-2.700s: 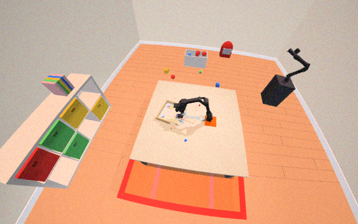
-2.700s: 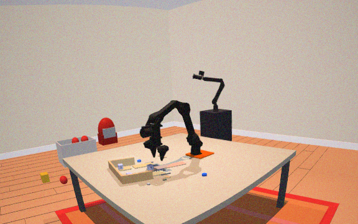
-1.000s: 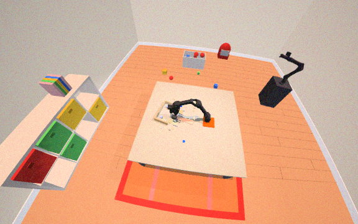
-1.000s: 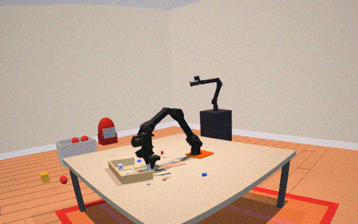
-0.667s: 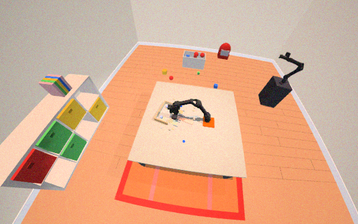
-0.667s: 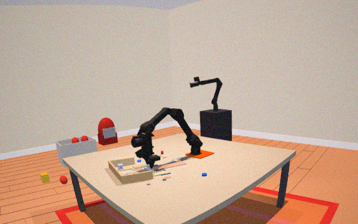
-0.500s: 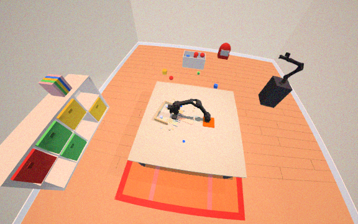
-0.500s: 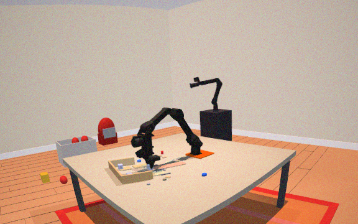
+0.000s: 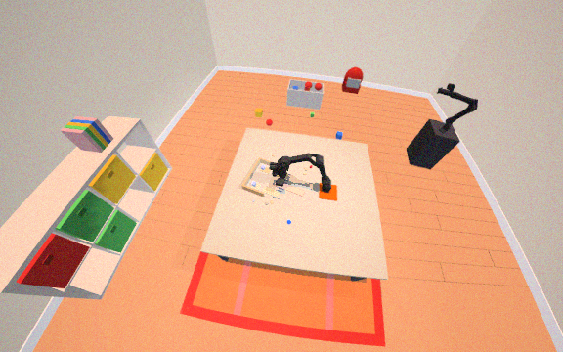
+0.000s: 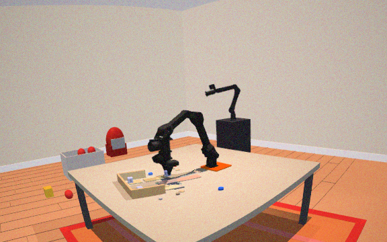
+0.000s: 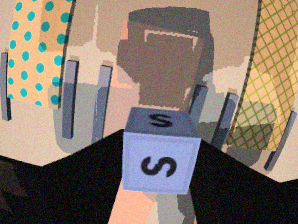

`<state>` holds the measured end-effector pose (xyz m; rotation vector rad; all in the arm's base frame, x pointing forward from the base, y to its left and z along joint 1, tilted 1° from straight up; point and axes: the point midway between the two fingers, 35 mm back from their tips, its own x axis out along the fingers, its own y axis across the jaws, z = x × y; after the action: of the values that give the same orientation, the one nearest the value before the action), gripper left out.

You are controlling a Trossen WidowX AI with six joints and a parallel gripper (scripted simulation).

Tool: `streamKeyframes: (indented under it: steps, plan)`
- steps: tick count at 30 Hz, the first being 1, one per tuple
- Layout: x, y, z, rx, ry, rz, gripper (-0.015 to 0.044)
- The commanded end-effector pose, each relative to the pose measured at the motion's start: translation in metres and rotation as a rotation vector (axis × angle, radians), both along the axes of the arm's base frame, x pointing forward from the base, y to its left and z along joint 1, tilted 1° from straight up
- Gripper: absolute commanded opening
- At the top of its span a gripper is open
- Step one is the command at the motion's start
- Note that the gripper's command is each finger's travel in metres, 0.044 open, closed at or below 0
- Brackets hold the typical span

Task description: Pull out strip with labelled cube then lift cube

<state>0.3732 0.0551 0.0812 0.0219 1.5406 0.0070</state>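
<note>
My gripper point(image 9: 280, 182) point(image 10: 166, 171) point(image 11: 157, 140) is shut on the light blue cube marked S point(image 11: 156, 164), with a black finger on each side of it. The cube hangs above the pink strip point(image 10: 190, 178) point(image 11: 131, 206), which lies flat on the table toward the arm's base. Shadow hides part of the strip in the wrist view. A strip with teal dots point(image 11: 34, 50) lies on the left in the wrist view, and a cross-hatched strip point(image 11: 276, 37) on the right. Whether these two are whole cannot be told.
A low wooden tray point(image 10: 146, 191) holds other light cubes point(image 9: 263, 167) point(image 10: 130, 179) at its far side. Thin grey-blue rails point(image 11: 71, 100) point(image 11: 225, 120) stand between the strips. A blue disc point(image 9: 288, 222) point(image 10: 220, 188) lies nearer the table's front. The arm's base stands on an orange plate point(image 9: 328, 196) point(image 10: 225, 166).
</note>
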Motion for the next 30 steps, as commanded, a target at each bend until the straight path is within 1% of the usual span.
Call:
streamKeyframes:
  steps: [1, 5, 19, 23, 30]
  plan:
    - [-0.014, -0.002, 0.007, 0.0, 0.003, 0.004, 0.0]
    - [-0.017, -0.003, 0.008, 0.0, 0.003, 0.004, 0.0]
    - [-0.067, -0.01, 0.006, -0.001, 0.008, 0.004, 0.0]
    - [-0.072, -0.011, 0.006, -0.001, 0.008, 0.004, 0.0]
    - [-0.073, -0.012, 0.038, -0.001, 0.008, 0.004, 0.0]
